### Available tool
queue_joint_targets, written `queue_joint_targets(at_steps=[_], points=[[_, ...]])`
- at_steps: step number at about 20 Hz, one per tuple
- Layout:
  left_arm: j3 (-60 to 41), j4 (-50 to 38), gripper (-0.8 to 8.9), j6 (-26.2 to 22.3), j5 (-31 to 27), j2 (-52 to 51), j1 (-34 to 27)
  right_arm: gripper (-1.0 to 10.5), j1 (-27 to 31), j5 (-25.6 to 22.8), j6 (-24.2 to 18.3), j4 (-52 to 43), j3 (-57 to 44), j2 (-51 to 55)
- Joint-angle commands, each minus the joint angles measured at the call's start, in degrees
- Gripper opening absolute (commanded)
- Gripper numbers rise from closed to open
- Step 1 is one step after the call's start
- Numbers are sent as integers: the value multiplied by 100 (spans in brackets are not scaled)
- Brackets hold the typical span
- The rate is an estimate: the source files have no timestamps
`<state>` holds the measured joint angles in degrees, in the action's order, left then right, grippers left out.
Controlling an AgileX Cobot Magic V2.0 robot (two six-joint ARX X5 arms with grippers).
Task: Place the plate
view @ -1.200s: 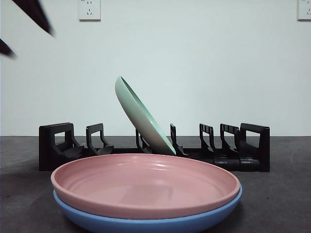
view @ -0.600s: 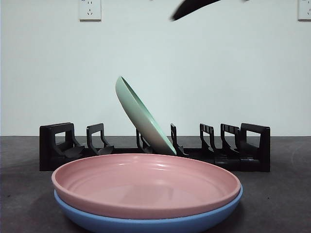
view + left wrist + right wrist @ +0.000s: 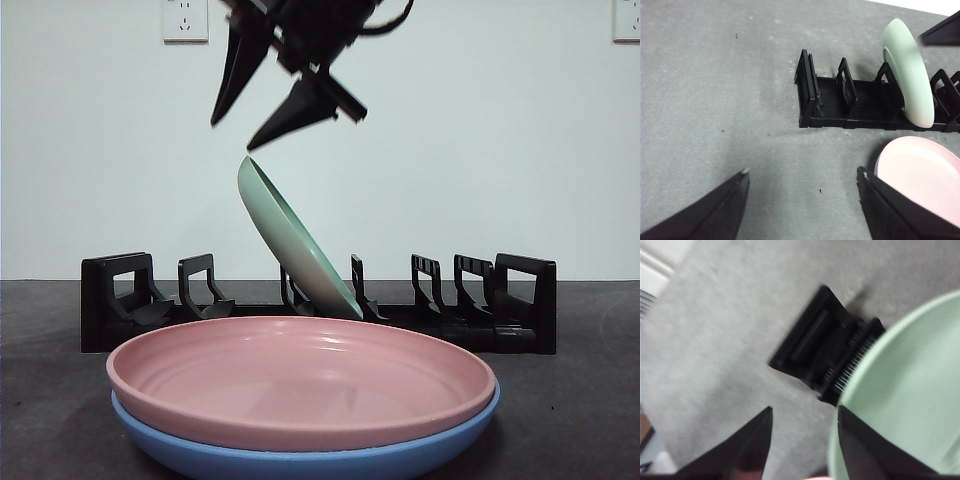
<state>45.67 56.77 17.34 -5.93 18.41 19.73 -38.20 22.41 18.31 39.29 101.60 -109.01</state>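
The green plate [image 3: 296, 244] leans tilted in the black rack [image 3: 318, 305]. The right end effector [image 3: 246, 122] hangs just above the plate's top rim, jaws spread and empty. The left end effector [image 3: 802, 176], also spread, waits beside the rack.

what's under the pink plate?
A blue plate, stacked directly beneath the pink plate. Only its outer rim and side show; its inside is covered, so anything between the two plates can't be seen.

No text or labels can be read.
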Motion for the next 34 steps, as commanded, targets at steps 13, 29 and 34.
queue_joint_targets(at_steps=[13,29,34], points=[[50,-66,344,26,-31,20,11,14,-20,7,-247,168,170,-299],[50,-111,344,26,-31,20,11,13,-107,79,-1029,1639,1250,824],[50,-109,344,50,-33,20,11,13,-479,39,-1045,1152,483,1937]])
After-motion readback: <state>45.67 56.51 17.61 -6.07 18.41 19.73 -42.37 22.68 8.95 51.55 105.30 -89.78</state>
